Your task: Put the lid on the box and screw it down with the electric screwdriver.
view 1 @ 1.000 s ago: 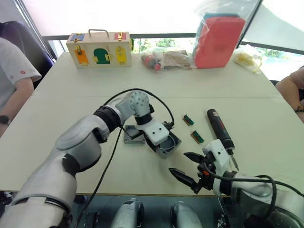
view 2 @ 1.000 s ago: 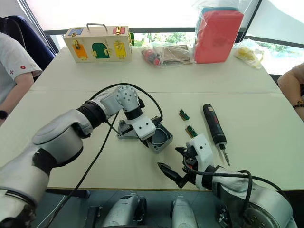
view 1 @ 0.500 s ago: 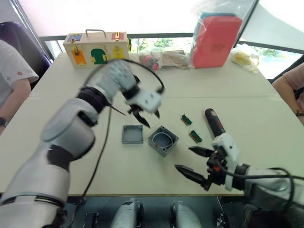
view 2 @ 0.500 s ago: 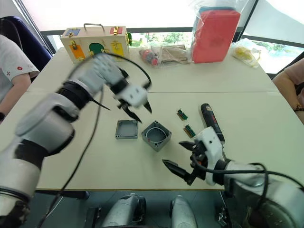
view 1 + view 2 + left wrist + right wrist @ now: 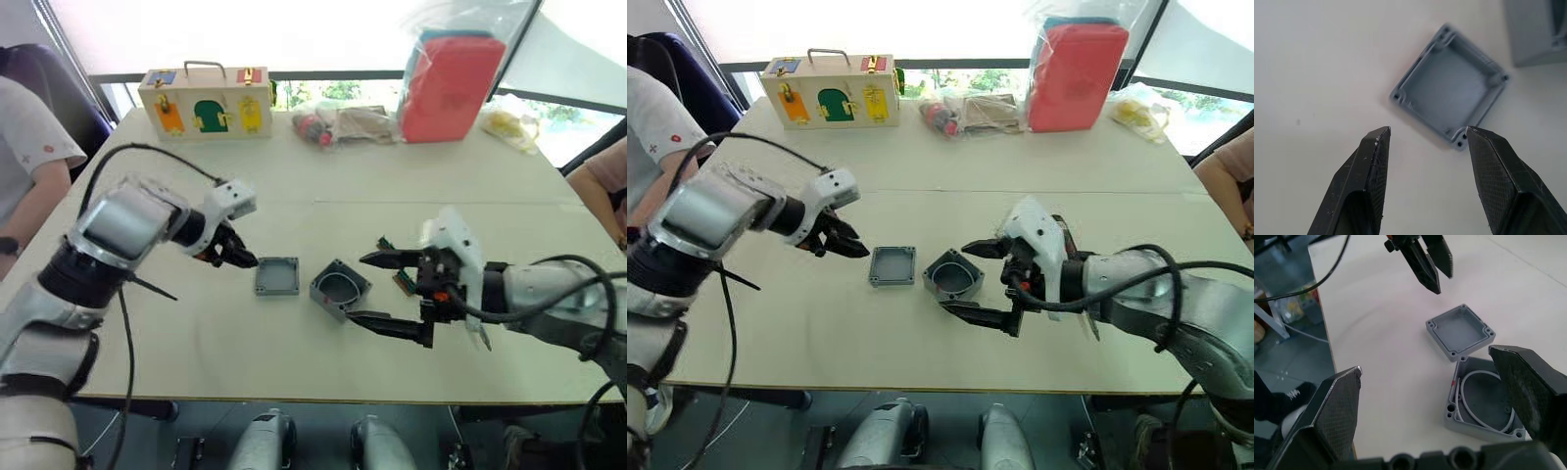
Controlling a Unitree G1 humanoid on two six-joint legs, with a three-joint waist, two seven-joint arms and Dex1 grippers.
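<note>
The grey lid point(image 5: 276, 276) lies hollow side up on the table, just left of the deeper grey box point(image 5: 340, 289). The box stands open side up, with a pale wire loop inside point(image 5: 1484, 401). My left gripper point(image 5: 240, 258) is open and empty, low over the table to the left of the lid point(image 5: 1449, 95). My right gripper point(image 5: 954, 277) is wide open, one finger on the far side and one on the near side of the box, holding nothing. The electric screwdriver is hidden behind my right arm.
Small green strips point(image 5: 385, 245) lie just behind my right gripper. Along the far edge stand a wooden latch box point(image 5: 206, 101), plastic bags point(image 5: 338, 122) and a red pouch point(image 5: 451, 83). A person sits at the left point(image 5: 29, 166); another's arm is at the right point(image 5: 598, 181).
My left arm has swung away from the box and lid to the lid's left. My right gripper has moved mostly upward.
</note>
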